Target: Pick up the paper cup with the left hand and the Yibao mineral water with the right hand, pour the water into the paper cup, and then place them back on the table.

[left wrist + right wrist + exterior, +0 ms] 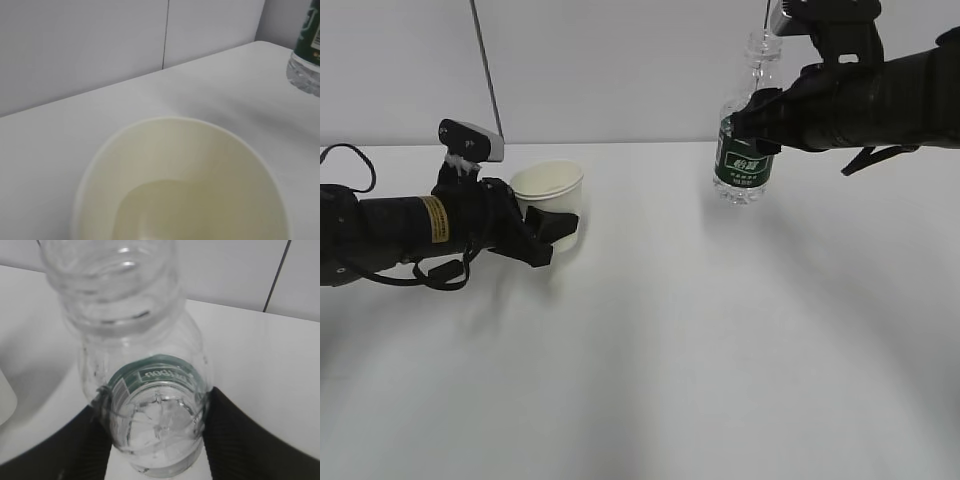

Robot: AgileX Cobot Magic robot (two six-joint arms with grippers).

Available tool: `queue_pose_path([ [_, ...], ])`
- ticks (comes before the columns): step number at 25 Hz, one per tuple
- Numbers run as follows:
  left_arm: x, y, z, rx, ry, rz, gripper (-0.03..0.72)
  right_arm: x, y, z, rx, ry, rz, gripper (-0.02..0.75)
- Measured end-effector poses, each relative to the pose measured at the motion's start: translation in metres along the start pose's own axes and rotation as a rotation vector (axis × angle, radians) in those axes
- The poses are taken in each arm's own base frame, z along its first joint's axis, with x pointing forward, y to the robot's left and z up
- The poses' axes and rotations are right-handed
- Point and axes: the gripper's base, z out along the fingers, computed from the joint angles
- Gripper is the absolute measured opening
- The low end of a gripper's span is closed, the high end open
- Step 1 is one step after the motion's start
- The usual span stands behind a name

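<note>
On the left of the wide white matte table (650, 340), we see the small cream-white tapered paper cup (548, 190) gripped at mid-wall by the black left hand (546, 232), its jaws closed against the cup's sides. The cup stands upright or nearly so, mouth up, at or just above the tabletop; we cannot tell whether its base touches. In the left wrist view its floor looks slightly glossy, but we cannot say whether water is inside.

On the right, well apart from the cup, the small clear plastic Yibao mineral water bottle (747, 128) with the dark green label band hangs in the air, clamped at that band by the black right hand (752, 122). Its long axis runs close to vertical, capless neck up.

We judge the cup light and easily crushed, so a gentle mid-wall hold suits it. The bottle is thin, springy and smooth; the labelled waist is the firmest place to hold.
</note>
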Motion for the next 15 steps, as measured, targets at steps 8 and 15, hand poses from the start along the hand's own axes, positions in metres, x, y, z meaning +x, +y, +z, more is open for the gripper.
queue_pose_path([
  [8,0.013,0.004,0.008,-0.031,-0.033,0.029,0.366,0.000,0.000,0.000,-0.002,0.000,0.000,0.424],
  [15,0.023,0.006,0.014,-0.041,-0.051,0.012,0.366,0.000,0.000,0.000,-0.004,-0.001,0.000,0.424],
])
